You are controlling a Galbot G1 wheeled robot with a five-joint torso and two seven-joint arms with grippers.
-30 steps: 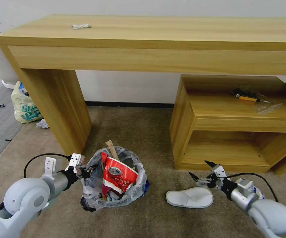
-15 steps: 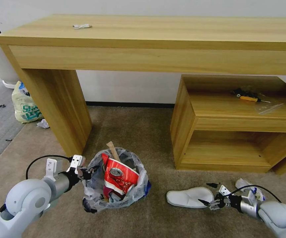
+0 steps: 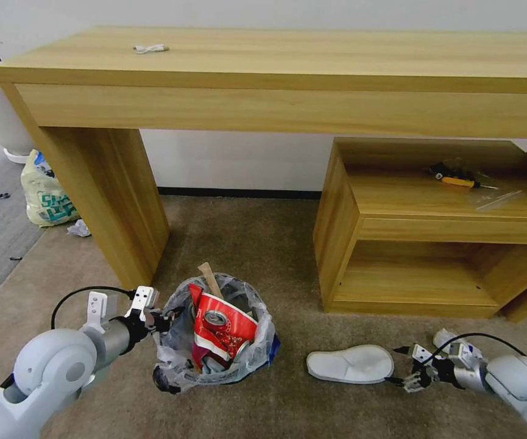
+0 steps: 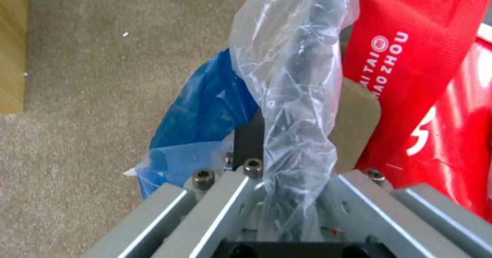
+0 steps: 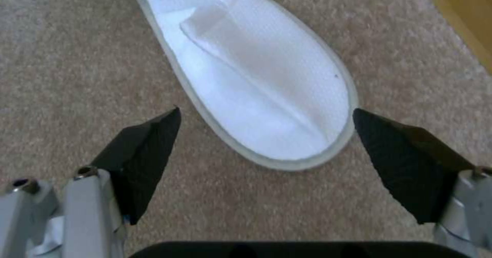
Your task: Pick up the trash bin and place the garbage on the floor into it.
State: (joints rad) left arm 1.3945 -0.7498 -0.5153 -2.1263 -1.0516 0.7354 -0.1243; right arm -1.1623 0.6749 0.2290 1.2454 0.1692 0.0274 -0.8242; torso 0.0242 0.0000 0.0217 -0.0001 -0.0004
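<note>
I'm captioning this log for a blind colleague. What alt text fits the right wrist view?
The open right gripper hovers low over tan carpet, its two black fingertips flanking the near end of a white slipper lying flat, not touching it.

Even, soft indoor light falls from above, leaving dim shade beneath the wooden surface (image 3: 287,58) and inside the shelf (image 3: 421,274). The head view keeps straight edges practically straight. Just ahead of the left tool (image 4: 279,173), clear plastic (image 4: 292,77) glints and blurs slightly
</note>
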